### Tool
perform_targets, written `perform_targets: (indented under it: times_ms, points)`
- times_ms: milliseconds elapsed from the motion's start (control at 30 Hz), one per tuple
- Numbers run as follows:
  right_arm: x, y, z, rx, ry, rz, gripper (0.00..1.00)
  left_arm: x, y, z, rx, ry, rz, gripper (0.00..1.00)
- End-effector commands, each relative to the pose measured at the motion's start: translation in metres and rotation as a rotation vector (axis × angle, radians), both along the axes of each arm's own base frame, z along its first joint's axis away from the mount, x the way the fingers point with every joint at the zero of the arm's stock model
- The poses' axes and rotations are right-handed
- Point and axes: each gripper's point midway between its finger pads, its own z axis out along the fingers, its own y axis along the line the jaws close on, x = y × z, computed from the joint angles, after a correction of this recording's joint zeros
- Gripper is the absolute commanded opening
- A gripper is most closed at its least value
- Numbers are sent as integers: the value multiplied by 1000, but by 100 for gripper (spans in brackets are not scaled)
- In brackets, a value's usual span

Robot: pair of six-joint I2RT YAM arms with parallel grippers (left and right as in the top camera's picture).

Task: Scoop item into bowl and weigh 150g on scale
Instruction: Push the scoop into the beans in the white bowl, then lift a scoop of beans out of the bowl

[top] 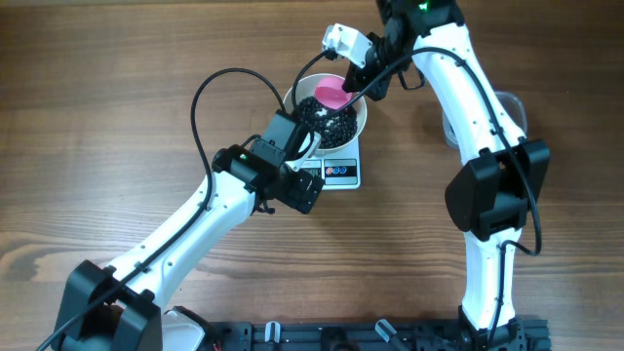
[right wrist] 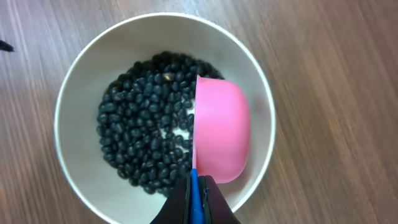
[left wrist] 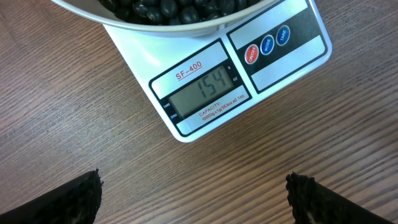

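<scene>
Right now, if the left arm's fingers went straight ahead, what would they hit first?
Probably the front edge of the scale, under the bowl. If the open left fingers tilt downward, the table might come first; depth is unclear.

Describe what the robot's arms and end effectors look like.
The left arm and right arm have white tubular links, black joint housings and looping black cables. The left end effector and right end effector have black fingers.
</scene>
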Motion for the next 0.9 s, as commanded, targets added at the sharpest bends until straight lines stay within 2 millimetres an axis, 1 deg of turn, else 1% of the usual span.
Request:
perform_targets:
  times_ms: [0,100,167,233,333,367,433,500,567,633,700,733,800,867]
  points:
    - [-15,6,-15,10,68,31,4,1,1,4,-8,-12,-5,100]
    - [-26,3,-32,2,125,33,4,1,1,4,-8,-12,-5,100]
    - [-32,8,-33,36,157,40,4,1,1,4,-8,-12,-5,100]
    - [-39,16,-30,92,194,49,4,1,1,4,-8,-12,-5,100]
    - [-51,22,-22,165,278,31,4,1,1,4,-8,-12,-5,100]
    - [-58,24,-10,256,363,-6,4,1,1,4,-8,-12,-5,100]
    - [-59,22,0,329,419,-44,4,1,1,4,-8,-12,-5,100]
    - [-53,17,12,413,472,-104,4,1,1,4,-8,-12,-5,100]
    - [-42,7,20,480,507,-182,4,1,1,4,-8,-12,-5,100]
    - [-25,-11,24,519,523,-280,4,1,1,4,-8,-12,-5,100]
    - [-14,-22,24,533,499,-308,4,1,1,4,-9,-12,-5,100]
    - [-11,-26,25,543,488,-312,4,1,1,4,-8,-12,-5,100]
    - [-8,-23,31,587,473,-290,4,1,1,4,-8,-12,-5,100]
    - [-4,-22,33,604,449,-277,4,1,1,4,-8,-12,-5,100]
